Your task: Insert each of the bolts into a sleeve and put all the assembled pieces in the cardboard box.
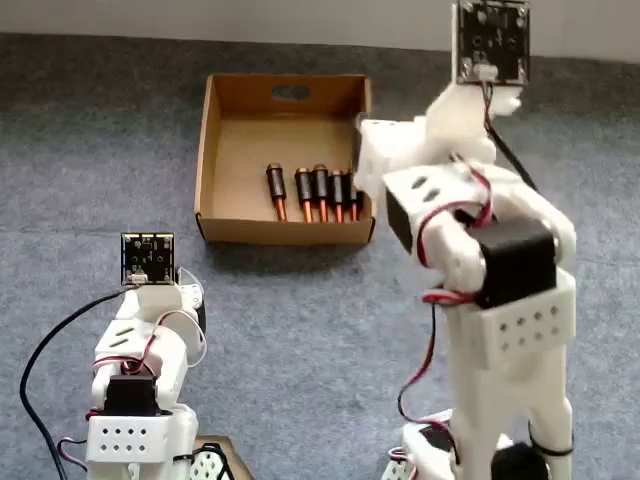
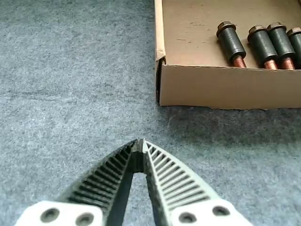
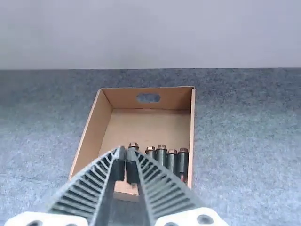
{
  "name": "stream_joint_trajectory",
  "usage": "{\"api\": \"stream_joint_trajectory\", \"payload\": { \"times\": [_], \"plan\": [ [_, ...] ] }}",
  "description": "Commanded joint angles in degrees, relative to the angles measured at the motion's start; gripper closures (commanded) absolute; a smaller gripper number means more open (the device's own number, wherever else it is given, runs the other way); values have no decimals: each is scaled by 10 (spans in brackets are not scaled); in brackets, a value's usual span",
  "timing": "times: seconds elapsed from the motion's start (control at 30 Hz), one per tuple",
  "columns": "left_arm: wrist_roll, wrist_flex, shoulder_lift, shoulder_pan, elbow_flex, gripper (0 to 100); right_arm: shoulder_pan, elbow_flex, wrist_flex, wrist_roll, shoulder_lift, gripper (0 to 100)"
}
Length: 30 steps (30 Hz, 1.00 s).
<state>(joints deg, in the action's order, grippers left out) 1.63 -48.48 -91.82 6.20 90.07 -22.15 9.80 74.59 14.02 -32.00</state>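
You have nothing to read here: no lettering, label, number or sign shows on the cardboard box (image 1: 210, 150) or the bolts (image 1: 321, 186)

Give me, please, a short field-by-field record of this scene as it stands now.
surface: grey carpet covering the table
container: cardboard box, open-topped, at the far middle
contents: five assembled pieces, bolts in sleeves, lying side by side in the box's near right part
left arm: left gripper shut, empty, low over the carpet near the box's near left corner
right arm: right gripper shut, empty, raised in front of the box
task state: all visible pieces are in the box
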Motion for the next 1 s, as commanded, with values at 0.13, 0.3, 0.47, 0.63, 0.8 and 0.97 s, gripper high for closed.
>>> {"api": "stream_joint_trajectory", "payload": {
  "times": [0.13,0.3,0.47,0.63,0.8,0.97],
  "plan": [
    [-4,3,-7,3,-6,990,-4,-502,-211,-55,-342,992],
    [-4,-2,-7,3,-41,990,14,-695,-260,-114,-492,990],
    [-8,-130,-7,3,-182,990,25,-827,-306,-110,-606,989],
    [-48,-194,-7,3,-229,987,25,-931,-307,-112,-686,988],
    [-115,-198,-7,7,-174,990,25,-1018,-305,-108,-734,988],
    [-114,-192,-7,7,-102,990,34,-1076,-305,-108,-729,988]
  ]
}}
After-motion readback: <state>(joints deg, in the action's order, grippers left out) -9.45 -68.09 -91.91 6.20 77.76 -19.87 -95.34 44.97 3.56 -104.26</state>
